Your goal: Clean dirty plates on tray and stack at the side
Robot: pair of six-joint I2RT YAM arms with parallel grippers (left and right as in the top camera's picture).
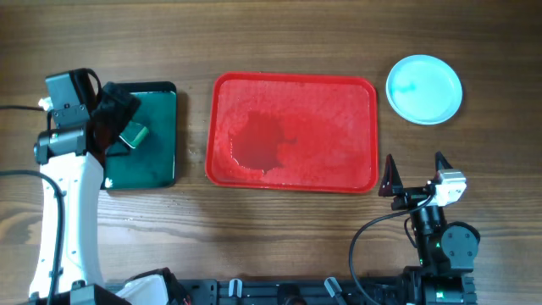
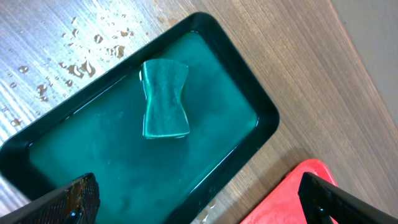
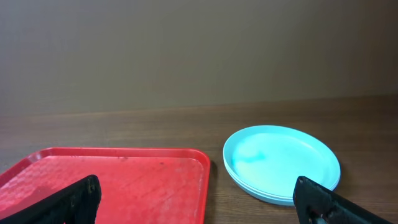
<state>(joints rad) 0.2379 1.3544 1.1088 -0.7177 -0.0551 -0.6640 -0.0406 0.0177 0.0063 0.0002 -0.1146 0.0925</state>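
The red tray (image 1: 292,131) lies in the middle of the table, wet and with no plates on it. The plates (image 1: 424,88) sit stacked at the far right of the table, a pale aqua-blue one on top with a faint teal smear; they also show in the right wrist view (image 3: 283,162). My left gripper (image 1: 117,127) is open above the dark green tray (image 1: 144,135), with the green sponge (image 2: 164,99) lying loose in that tray. My right gripper (image 1: 416,172) is open and empty near the red tray's front right corner.
Water droplets (image 2: 81,53) lie on the table beside the dark green tray. The red tray's corner (image 2: 305,196) shows close to the green tray. The right arm's base (image 1: 440,246) stands at the front right.
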